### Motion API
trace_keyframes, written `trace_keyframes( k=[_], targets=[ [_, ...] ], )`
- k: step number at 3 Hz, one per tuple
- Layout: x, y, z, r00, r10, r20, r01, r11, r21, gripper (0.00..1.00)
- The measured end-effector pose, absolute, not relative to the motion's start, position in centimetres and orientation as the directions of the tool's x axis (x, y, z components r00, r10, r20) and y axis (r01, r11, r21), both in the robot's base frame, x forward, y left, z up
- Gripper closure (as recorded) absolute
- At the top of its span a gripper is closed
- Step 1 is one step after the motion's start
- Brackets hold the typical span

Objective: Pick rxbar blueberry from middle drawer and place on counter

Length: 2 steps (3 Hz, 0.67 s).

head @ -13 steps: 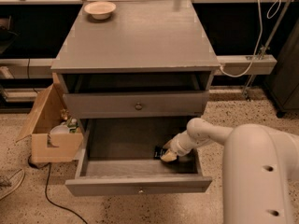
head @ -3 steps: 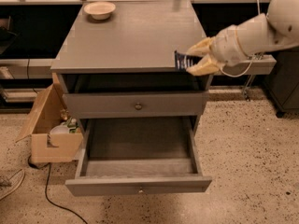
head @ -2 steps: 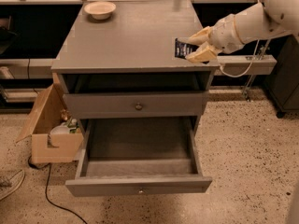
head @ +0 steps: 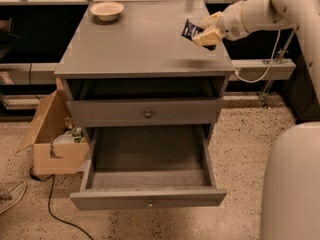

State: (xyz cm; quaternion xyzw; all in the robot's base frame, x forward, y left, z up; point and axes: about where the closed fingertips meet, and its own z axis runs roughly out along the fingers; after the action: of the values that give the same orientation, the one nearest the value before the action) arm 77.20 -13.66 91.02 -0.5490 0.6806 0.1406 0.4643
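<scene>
The gripper (head: 205,34) hangs over the right side of the counter (head: 135,44), nearer its front corner. Its fingers are pinched shut around the middle of the bar (head: 189,29). The dark wrapper sticks out to the left, tilted, with its white print facing me. It isn't touching the top: a soft shadow lies on the grey wood below and a little nearer the front edge, so I judge the bar is being carried in the air. Holding it around the middle leaves both ends free to meet the surface first, which should make laying it flat easier.

The arm (head: 250,13) reaches in from the right, which would explain why the bar is over that side and not the centre. The bowl (head: 106,10) sits well apart at the back left, out of the way. Down below, the middle drawer (head: 148,202) stands pulled out; the bar is out of it, so what's left is lowering and letting go.
</scene>
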Motion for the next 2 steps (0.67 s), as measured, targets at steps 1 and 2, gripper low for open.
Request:
trace_keyframes(
  k=[1,2],
  targets=[
    [80.1,-12.3,91.3,-0.014,-0.575,-0.818,-0.863,0.420,-0.280,0.82],
    [82.0,-10.8,90.6,-0.050,-0.545,-0.837,-0.862,0.446,-0.239,0.58]
  ],
)
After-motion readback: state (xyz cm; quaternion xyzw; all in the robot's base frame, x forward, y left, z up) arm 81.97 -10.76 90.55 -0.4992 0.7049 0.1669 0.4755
